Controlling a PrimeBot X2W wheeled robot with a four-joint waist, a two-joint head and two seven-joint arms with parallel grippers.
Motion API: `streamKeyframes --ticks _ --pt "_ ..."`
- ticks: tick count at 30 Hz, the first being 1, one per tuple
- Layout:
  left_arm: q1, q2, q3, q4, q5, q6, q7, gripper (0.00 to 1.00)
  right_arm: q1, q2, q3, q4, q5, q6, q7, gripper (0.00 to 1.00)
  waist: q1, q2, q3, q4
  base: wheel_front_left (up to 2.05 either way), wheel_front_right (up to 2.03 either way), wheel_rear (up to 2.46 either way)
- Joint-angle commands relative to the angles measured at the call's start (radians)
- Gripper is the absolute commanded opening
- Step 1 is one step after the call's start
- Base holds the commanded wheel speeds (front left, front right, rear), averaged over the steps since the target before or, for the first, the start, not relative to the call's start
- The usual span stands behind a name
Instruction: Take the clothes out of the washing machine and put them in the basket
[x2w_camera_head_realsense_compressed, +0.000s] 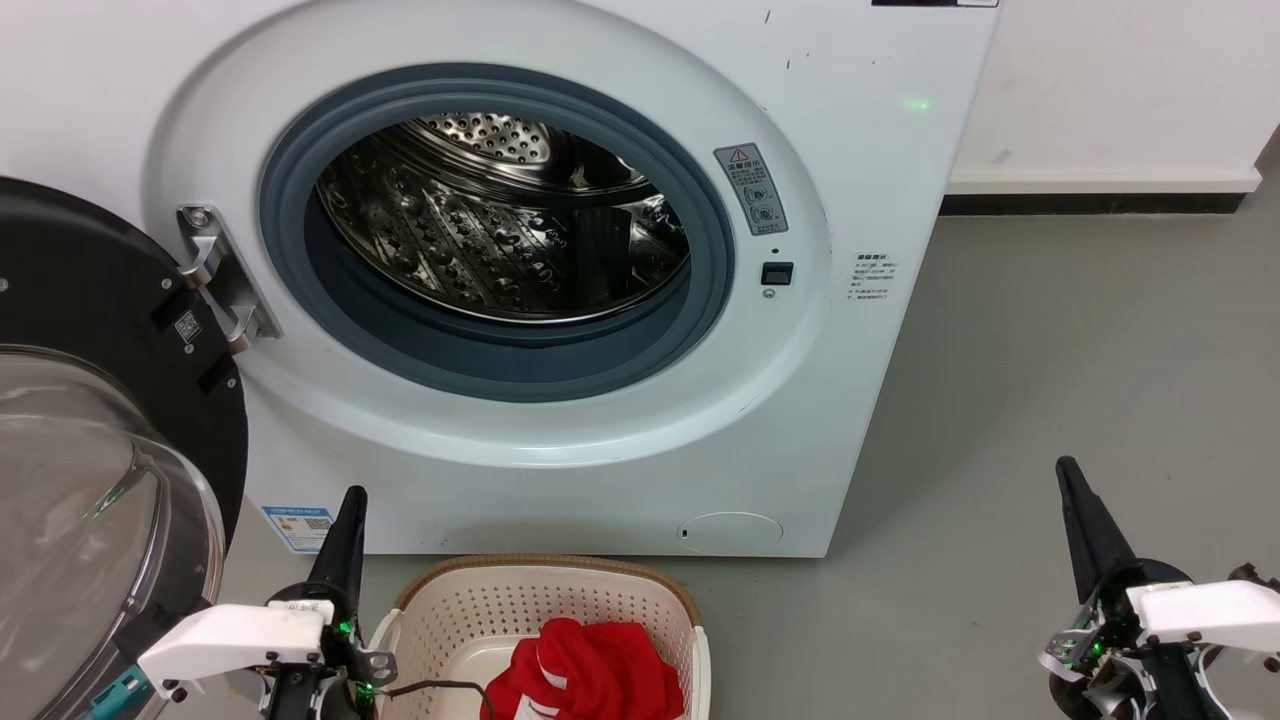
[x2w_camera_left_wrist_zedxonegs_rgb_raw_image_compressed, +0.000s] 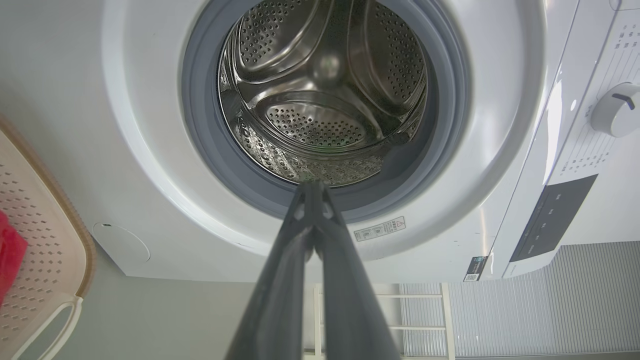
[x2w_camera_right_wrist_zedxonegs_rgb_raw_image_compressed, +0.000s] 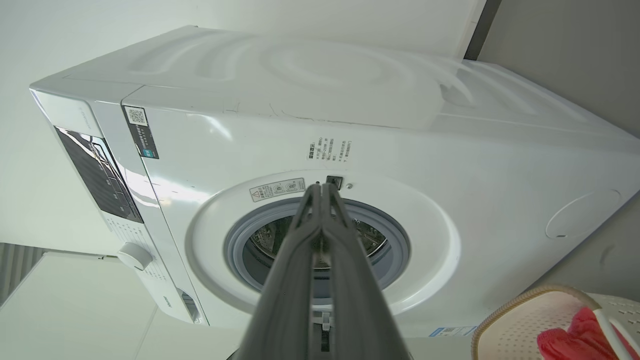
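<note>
The white washing machine (x2w_camera_head_realsense_compressed: 860, 150) stands ahead with its black-rimmed glass door (x2w_camera_head_realsense_compressed: 100, 480) swung open to the left. Its steel drum (x2w_camera_head_realsense_compressed: 500, 220) looks bare inside, as it also does in the left wrist view (x2w_camera_left_wrist_zedxonegs_rgb_raw_image_compressed: 325, 100). The red clothes (x2w_camera_head_realsense_compressed: 590, 670) with white stripes lie in the cream basket (x2w_camera_head_realsense_compressed: 450, 610) on the floor before the machine. My left gripper (x2w_camera_head_realsense_compressed: 352, 495) is shut beside the basket's left rim, holding nothing. My right gripper (x2w_camera_head_realsense_compressed: 1066, 468) is shut over the floor at the right, also with nothing in it. Both sets of fingertips meet in the left wrist view (x2w_camera_left_wrist_zedxonegs_rgb_raw_image_compressed: 312, 186) and the right wrist view (x2w_camera_right_wrist_zedxonegs_rgb_raw_image_compressed: 321, 187).
Grey floor (x2w_camera_head_realsense_compressed: 1080, 360) spreads to the right of the machine up to a white wall with a dark skirting (x2w_camera_head_realsense_compressed: 1090, 203). The open door takes up the left side. A white rack (x2w_camera_left_wrist_zedxonegs_rgb_raw_image_compressed: 380, 310) shows past the machine in the left wrist view.
</note>
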Motion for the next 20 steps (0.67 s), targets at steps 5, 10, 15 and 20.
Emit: streamKeyframes --ticks 5,10,15,20 --pt "-0.02 -0.001 0.007 0.004 -0.048 -0.011 0.013 0.0 -0.025 0.002 -0.007 0.009 0.049 0.0 0.014 0.0 0.0 0.0 0.001 0.001 0.0 0.0 0.0" --pt "-0.026 -0.001 0.012 0.007 -0.083 -0.014 0.021 0.0 -0.031 0.003 -0.011 0.016 0.083 0.0 0.023 0.0 0.0 0.0 0.001 0.002 0.0 0.0 0.0" --pt "-0.025 -0.001 0.016 0.011 -0.116 -0.018 0.03 0.0 -0.033 0.004 -0.015 0.023 0.117 0.0 0.033 0.0 0.0 0.0 0.002 0.003 0.0 0.0 0.0" --pt "-0.026 -0.001 0.016 0.011 -0.122 -0.02 0.033 0.0 -0.033 0.006 -0.017 0.024 0.121 0.0 0.037 0.0 0.0 0.0 0.002 0.004 0.0 0.0 0.0"
